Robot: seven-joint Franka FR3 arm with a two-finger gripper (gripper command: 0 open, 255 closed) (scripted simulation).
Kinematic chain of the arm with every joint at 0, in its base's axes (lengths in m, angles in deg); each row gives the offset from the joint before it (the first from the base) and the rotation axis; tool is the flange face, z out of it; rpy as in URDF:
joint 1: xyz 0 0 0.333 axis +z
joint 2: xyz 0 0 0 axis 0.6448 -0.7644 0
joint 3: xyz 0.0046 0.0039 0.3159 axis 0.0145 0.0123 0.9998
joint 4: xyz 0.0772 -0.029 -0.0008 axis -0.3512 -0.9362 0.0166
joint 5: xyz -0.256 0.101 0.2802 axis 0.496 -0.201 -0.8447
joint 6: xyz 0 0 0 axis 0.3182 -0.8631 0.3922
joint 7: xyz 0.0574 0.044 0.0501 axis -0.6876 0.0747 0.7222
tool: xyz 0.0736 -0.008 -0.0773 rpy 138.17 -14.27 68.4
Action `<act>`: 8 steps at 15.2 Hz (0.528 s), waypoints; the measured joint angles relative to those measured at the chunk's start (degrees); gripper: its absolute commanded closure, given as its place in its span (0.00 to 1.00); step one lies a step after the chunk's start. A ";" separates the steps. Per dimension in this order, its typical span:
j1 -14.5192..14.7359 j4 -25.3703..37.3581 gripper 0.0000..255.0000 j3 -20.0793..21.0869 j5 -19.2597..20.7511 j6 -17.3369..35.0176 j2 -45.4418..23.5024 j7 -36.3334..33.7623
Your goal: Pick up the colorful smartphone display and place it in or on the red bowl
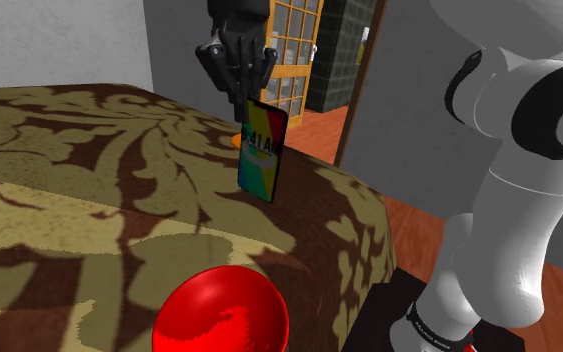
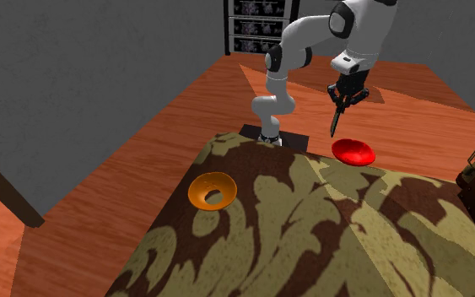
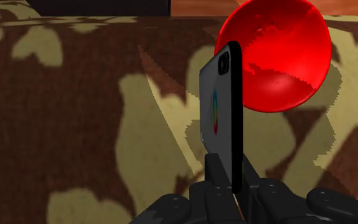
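The phone [image 3: 220,105] hangs above the table [image 1: 69,200], clamped by one end between the fingers of the gripper [image 3: 231,175]. The wrist view shows its grey back with a lens and a small coloured logo, and the shoulder view shows its rainbow screen. Just beyond it the red bowl [image 3: 285,57] sits near the table edge by the stand. Farther off, the second exterior view shows an orange bowl [image 2: 212,191] at the edge on that view's left, with patterned tabletop between the two bowls.
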 measured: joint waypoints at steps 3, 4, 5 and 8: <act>3.12 2.84 1.00 2.12 0.25 -0.66 -1.92 -5.15; 4.38 5.29 1.00 2.86 0.65 -1.56 -3.40 -6.93; 5.87 8.12 1.00 3.62 1.28 -2.41 -5.33 -8.85; 10.45 15.09 1.00 5.51 2.80 -4.90 -9.63 -14.30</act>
